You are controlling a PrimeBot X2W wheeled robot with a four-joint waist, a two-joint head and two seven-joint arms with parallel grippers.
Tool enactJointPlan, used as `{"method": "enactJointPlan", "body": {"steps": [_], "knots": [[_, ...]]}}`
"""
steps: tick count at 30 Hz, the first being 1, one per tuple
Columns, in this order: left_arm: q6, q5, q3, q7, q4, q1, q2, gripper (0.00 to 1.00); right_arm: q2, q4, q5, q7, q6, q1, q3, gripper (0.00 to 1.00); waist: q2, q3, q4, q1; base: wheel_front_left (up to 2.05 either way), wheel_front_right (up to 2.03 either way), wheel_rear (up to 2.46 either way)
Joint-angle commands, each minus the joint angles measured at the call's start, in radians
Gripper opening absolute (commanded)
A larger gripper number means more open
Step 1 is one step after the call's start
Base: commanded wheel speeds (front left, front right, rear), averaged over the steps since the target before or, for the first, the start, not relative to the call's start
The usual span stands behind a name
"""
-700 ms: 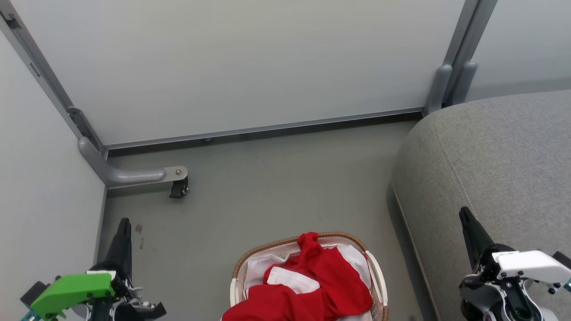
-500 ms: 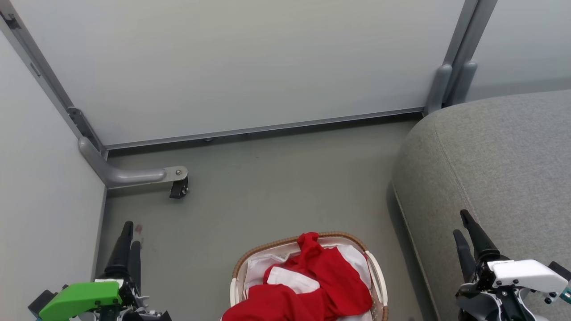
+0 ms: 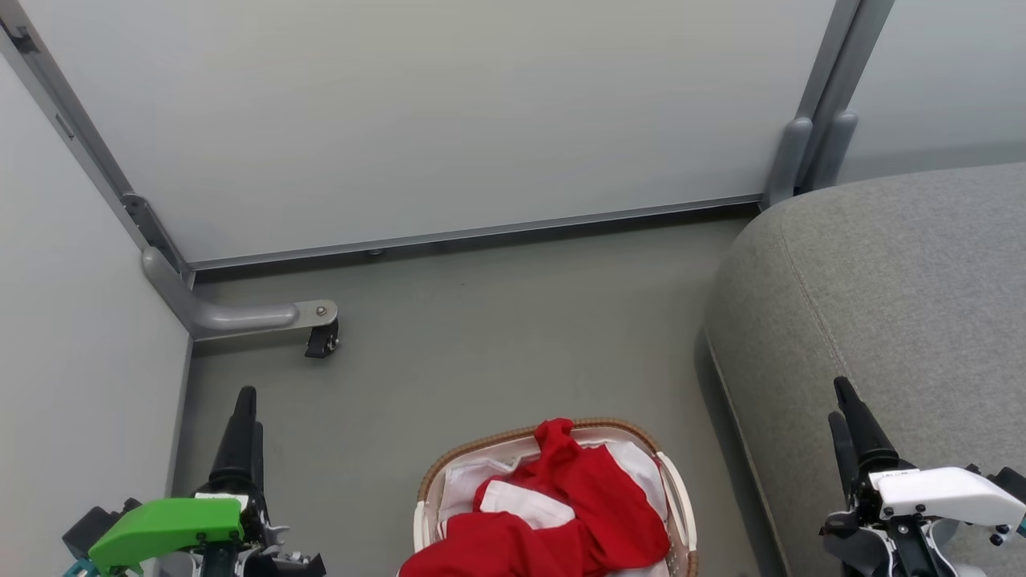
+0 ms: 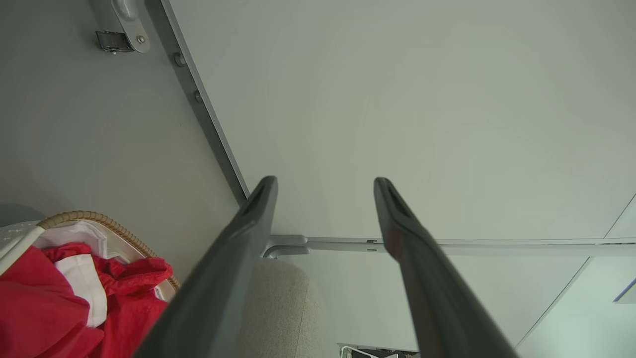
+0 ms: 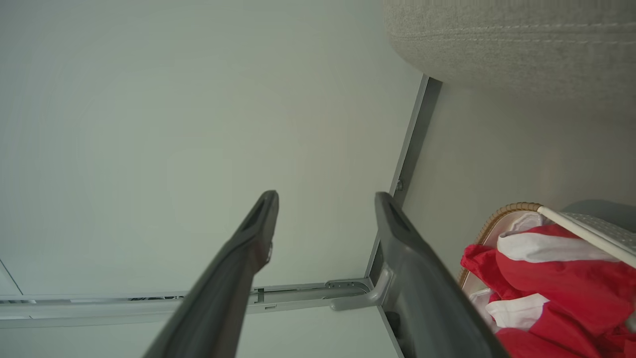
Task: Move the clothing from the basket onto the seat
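While the clothing (image 3: 561,513) lies heaped in the basket (image 3: 676,490) on the floor, the left end effector (image 3: 250,410) and right end effector (image 3: 838,399) flank it, well apart from it, both with fingers spread.

Head view: the bottom edge cuts the basket (image 3: 481,445) across its middle, so I see the far half only. The clothing (image 3: 593,497) runs off the same edge, and I cannot count the garments. Clothing and a white liner (image 3: 465,481) cover the basket's inside; its floor is hidden. The seat (image 3: 898,288) runs off the right and bottom edges. Left gripper (image 3: 248,405) and right gripper (image 3: 838,398): each pair of fingers overlaps here, gap unreadable; the wrist views show both pairs spread. Both gripper bodies are cropped at the bottom. Left wrist view: my own finger hides part of the seat.
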Motion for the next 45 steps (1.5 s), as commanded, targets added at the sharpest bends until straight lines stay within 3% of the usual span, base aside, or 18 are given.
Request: {"method": "enactJointPlan", "body": {"steps": [1,16,27,35,45], "knots": [[-0.001,0.029,-0.009,-0.01,-0.025,-0.004,0.005,1.0,-0.009,-0.022,-0.031,-0.011,0.0,-0.001,-0.003,1.0,0.0,-0.001,0.0,0.0,0.0,0.0,0.0],[-0.002,0.291,-0.044,-0.069,-0.084,0.004,0.007,1.0,-0.012,-0.099,-0.321,-0.07,0.0,0.014,0.004,1.0,0.0,-0.006,0.002,0.0,0.0,0.0,0.0],[-0.003,0.458,-0.041,-0.107,-0.091,0.022,0.008,1.0,-0.013,-0.154,-0.654,-0.108,0.0,0.035,0.063,1.0,0.0,-0.008,0.002,0.0,0.0,0.0,0.0],[-0.004,0.611,-0.058,-0.131,-0.083,0.037,0.009,1.0,-0.014,-0.155,-0.777,-0.133,0.0,0.049,0.08,1.0,0.0,-0.009,0.003,0.0,0.0,0.0,0.0],[-0.004,0.728,-0.08,-0.16,-0.061,0.051,0.01,1.0,-0.016,-0.138,-0.917,-0.162,0.0,0.059,0.092,1.0,0.0,-0.011,0.007,0.0,0.0,0.0,0.0]]}}
